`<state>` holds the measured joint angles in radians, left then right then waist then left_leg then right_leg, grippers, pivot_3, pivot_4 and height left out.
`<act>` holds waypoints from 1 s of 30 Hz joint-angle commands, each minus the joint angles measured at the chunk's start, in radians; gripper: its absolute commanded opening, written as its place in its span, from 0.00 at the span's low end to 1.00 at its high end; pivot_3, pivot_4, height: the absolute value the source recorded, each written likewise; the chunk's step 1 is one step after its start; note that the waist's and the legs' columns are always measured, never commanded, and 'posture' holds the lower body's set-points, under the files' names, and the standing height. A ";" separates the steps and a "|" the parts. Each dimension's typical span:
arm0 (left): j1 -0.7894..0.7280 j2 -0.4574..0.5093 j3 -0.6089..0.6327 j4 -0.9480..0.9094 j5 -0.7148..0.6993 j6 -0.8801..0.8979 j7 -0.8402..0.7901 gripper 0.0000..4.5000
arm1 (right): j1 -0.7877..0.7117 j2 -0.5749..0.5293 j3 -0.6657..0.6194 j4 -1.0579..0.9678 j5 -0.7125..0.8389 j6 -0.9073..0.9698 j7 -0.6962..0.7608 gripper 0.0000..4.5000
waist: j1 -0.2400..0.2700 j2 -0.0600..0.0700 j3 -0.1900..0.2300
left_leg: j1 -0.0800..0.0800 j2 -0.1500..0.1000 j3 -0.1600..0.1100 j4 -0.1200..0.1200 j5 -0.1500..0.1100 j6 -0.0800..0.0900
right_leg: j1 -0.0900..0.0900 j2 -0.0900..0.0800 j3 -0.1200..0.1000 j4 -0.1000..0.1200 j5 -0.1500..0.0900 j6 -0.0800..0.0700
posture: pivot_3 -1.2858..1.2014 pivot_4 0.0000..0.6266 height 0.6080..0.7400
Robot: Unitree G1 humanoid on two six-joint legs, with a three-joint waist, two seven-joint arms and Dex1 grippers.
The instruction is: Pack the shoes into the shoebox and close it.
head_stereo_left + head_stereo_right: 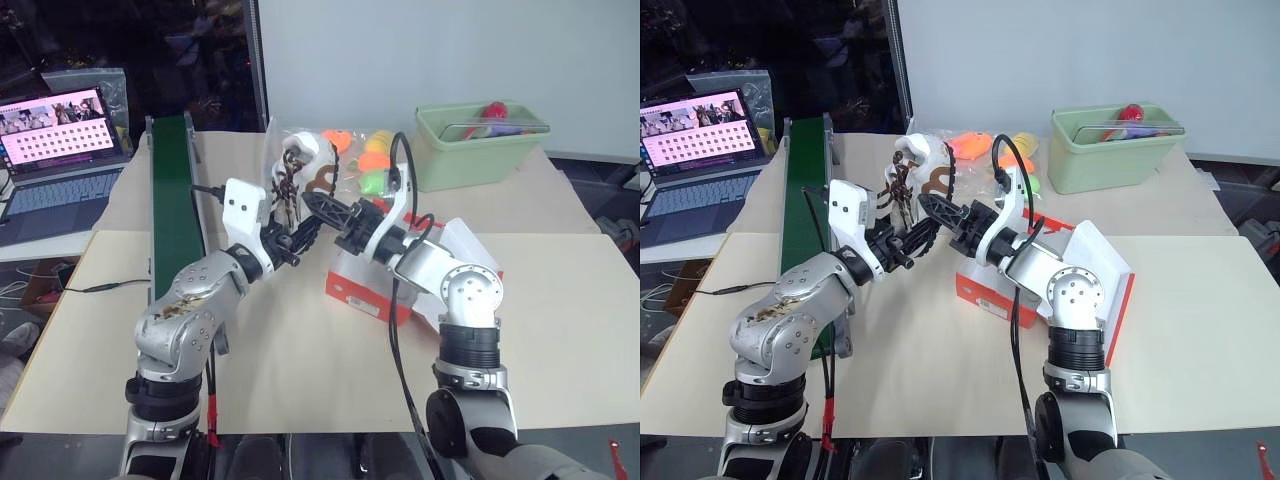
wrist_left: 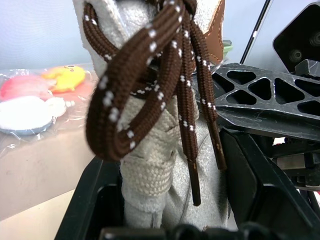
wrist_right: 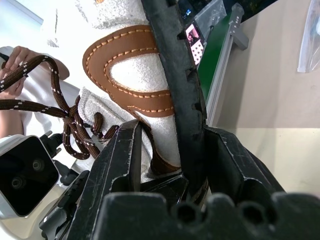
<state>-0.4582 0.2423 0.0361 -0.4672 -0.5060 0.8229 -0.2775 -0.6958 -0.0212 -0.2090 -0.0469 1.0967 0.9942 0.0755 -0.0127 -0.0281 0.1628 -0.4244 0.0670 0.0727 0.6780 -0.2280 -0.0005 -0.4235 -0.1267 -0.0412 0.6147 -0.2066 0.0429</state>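
From the head views, we hold a sneaker (image 1: 925,170) upright above the table's middle, left gripper (image 1: 902,240) clamped on it, shoebox (image 1: 1095,262) just right. In the right wrist view, our right gripper (image 3: 165,135) pinches its sole edge.

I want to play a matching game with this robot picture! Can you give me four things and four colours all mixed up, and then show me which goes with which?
Things:
1. shoebox
2. shoelaces
3. plastic bin
4. conveyor belt

Colours:
a. dark green
b. brown with white flecks
c. red-orange
d. pale green

Pairs: 1-c, 2-b, 3-d, 4-a
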 commanded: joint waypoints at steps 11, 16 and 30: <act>-0.002 -0.005 -0.018 -0.044 -0.034 -0.008 -0.021 0.50 | -0.012 0.008 -0.010 -0.076 0.025 -0.027 -0.016 0.22 | 0.000 0.000 0.000 | 0.000 0.000 0.000 0.000 0.000 0.000 | 0.000 0.000 0.000 0.000 0.000 0.000 | 0.52 0.24 0.92; 0.006 -0.001 -0.009 -0.044 -0.041 -0.007 -0.024 0.50 | -0.010 0.008 -0.010 -0.071 0.028 -0.025 -0.023 0.22 | 0.000 0.000 0.000 | 0.000 0.000 0.000 0.000 0.000 0.000 | 0.000 0.000 0.000 0.000 0.000 0.000 | 0.52 0.24 0.92; 0.026 0.032 -0.005 -0.081 -0.039 -0.026 -0.045 0.89 | -0.025 0.036 -0.062 -0.053 -0.032 -0.139 -0.087 0.21 | -0.002 0.000 0.000 | 0.000 0.000 0.000 0.000 0.000 0.000 | -0.001 0.000 0.000 0.000 0.000 0.000 | 0.52 0.24 0.92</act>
<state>-0.4441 0.2718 0.0493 -0.4810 -0.5164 0.8117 -0.2904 -0.6926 0.0136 -0.2206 -0.0722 1.0820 0.9518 0.0130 -0.0147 -0.0279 0.1630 -0.4246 0.0671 0.0727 0.6775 -0.2280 -0.0005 -0.4240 -0.1267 -0.0412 0.6145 -0.2066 0.0429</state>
